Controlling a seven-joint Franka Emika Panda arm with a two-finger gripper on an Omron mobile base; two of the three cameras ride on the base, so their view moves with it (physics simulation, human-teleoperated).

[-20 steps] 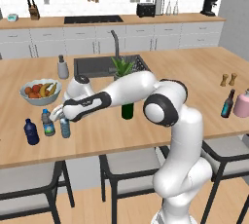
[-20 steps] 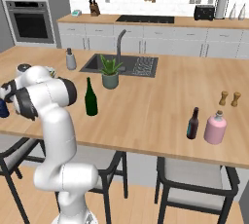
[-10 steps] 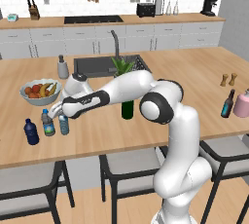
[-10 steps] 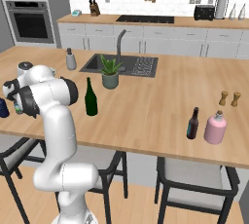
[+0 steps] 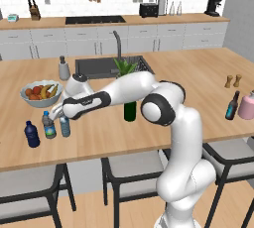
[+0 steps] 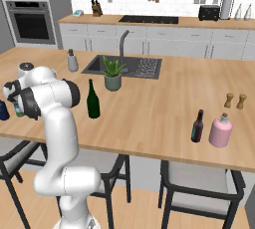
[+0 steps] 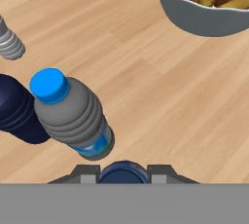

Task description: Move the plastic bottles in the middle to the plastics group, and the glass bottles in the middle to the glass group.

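My gripper (image 5: 63, 117) is shut on a small clear plastic bottle (image 5: 65, 126); its blue cap (image 7: 122, 173) sits between the fingertips in the hand view. A second clear plastic bottle (image 5: 48, 125) (image 7: 73, 116) stands just beyond it, close beside the squat dark-blue bottle (image 5: 31, 134) (image 7: 17, 108) of the plastics group. I cannot tell whether the held bottle touches the counter. The tall dark-green glass bottle (image 5: 130, 111) (image 6: 92, 99) stands mid-counter, partly behind my arm. Far right stands the slim dark bottle with a blue label (image 5: 231, 105) (image 6: 197, 126), the glass group.
A fruit bowl (image 5: 35, 98) (image 7: 204, 21) sits just behind the bottles. A grey dispenser (image 5: 64, 68), the sink (image 5: 99, 67) and a potted plant (image 6: 113, 73) lie further back. A pink bottle (image 6: 220, 131) and two wooden shakers (image 6: 235, 100) stand at the right.
My hand and the held bottle have edged slightly left, closer to the other water bottle and the dark-blue one. The other bottles have stayed put.
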